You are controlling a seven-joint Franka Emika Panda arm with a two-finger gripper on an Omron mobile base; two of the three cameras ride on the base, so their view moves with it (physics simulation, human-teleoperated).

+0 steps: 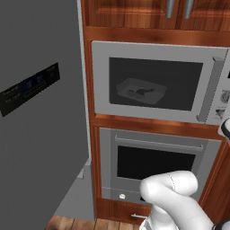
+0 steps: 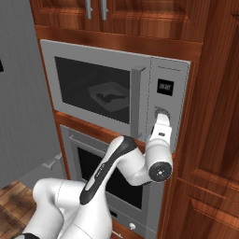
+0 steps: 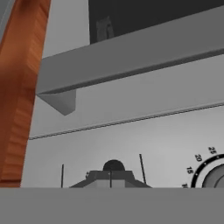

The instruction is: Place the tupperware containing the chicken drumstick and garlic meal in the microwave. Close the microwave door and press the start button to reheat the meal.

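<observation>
The microwave is built into the wood cabinetry, and its microwave door is closed. Through the dark glass I see the tupperware on the cavity floor, with a dark chicken drumstick in it. The garlic is too dim to make out. The vertical bar handle runs beside the button panel. My gripper is shut, with nothing held, and its tip is against the lower panel. In the hand view the closed fingertips face the grey panel, left of a numbered dial.
An oven with a horizontal handle sits directly below the microwave. A tall grey fridge stands to the left. Wooden cabinet doors are above. A wood side panel closes in the right.
</observation>
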